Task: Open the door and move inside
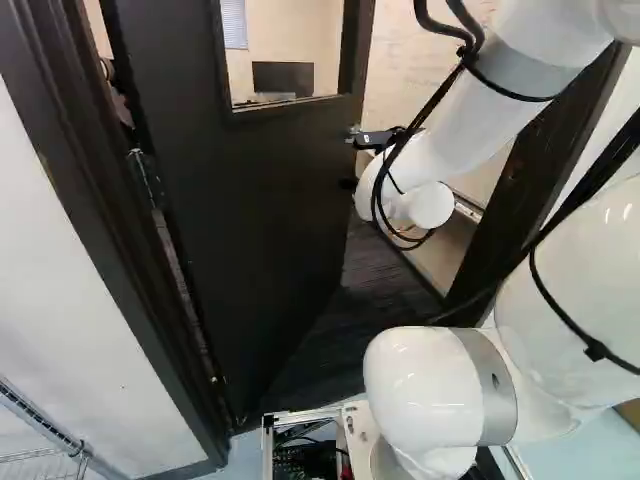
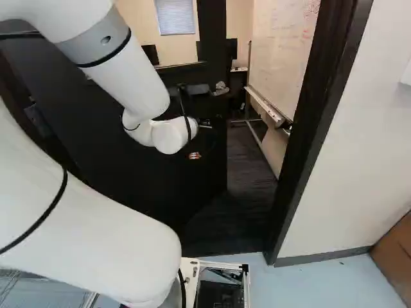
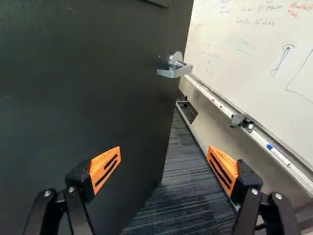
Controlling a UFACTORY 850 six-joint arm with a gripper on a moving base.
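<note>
My gripper (image 1: 380, 138) is at the door's free edge in the left base view. In the wrist view the gripper (image 3: 164, 164) is open, its orange-padded fingers wide apart with nothing held. The dark door (image 1: 250, 200) stands partly open, swung into the room beyond. Its silver lever handle (image 3: 173, 68) is ahead of the fingers, out of their reach in the wrist view. One finger is in front of the door's face, the other on the side of the opening. The gap beside the door edge shows dark carpet (image 2: 241, 186).
The dark door frame (image 2: 308, 135) borders the opening on the right, with a white wall (image 2: 359, 141) beyond. A whiteboard (image 3: 254, 58) with a marker tray stands inside along the right. Monitors (image 1: 283, 77) are deeper inside. A brown box (image 2: 395, 250) lies at the right.
</note>
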